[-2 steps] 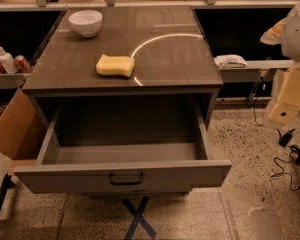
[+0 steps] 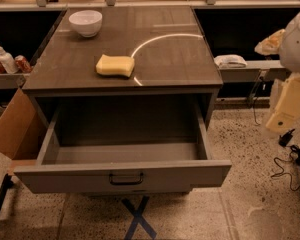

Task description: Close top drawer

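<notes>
The top drawer (image 2: 122, 176) is pulled wide open from the grey-brown cabinet. Its inside looks empty, and a small dark bar handle (image 2: 126, 178) sits at the centre of its flat front panel. My gripper (image 2: 289, 105) shows as a cream-coloured piece at the right edge of the camera view, below the white arm (image 2: 296, 39). It hangs to the right of the cabinet, well above the open drawer, and is well apart from the drawer.
A yellow sponge (image 2: 115, 65) and a white bowl (image 2: 85, 22) sit on the cabinet top (image 2: 165, 54). A cardboard box (image 2: 15, 126) leans at the left. A shelf with a bottle and cans (image 2: 5, 61) stands at the left. Cables (image 2: 290, 159) lie on the floor at right, and a blue tape X (image 2: 138, 216) marks the floor in front.
The arm and gripper at the right edge have sunk slightly. The drawer stays open in the same place.
</notes>
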`<action>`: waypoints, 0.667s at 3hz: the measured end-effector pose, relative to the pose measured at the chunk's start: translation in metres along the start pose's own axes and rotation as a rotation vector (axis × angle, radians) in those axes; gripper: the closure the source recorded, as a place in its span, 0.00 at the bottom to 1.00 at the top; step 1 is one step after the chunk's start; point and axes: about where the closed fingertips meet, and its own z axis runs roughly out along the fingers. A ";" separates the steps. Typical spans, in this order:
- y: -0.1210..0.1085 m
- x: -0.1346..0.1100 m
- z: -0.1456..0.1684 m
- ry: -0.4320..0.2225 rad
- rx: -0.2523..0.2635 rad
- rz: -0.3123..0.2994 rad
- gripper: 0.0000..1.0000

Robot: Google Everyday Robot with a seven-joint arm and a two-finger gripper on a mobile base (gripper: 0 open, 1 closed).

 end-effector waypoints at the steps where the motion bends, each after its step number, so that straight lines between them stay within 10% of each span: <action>1: 0.021 0.007 0.061 -0.111 -0.124 -0.030 0.00; 2: 0.042 0.014 0.131 -0.186 -0.255 -0.056 0.00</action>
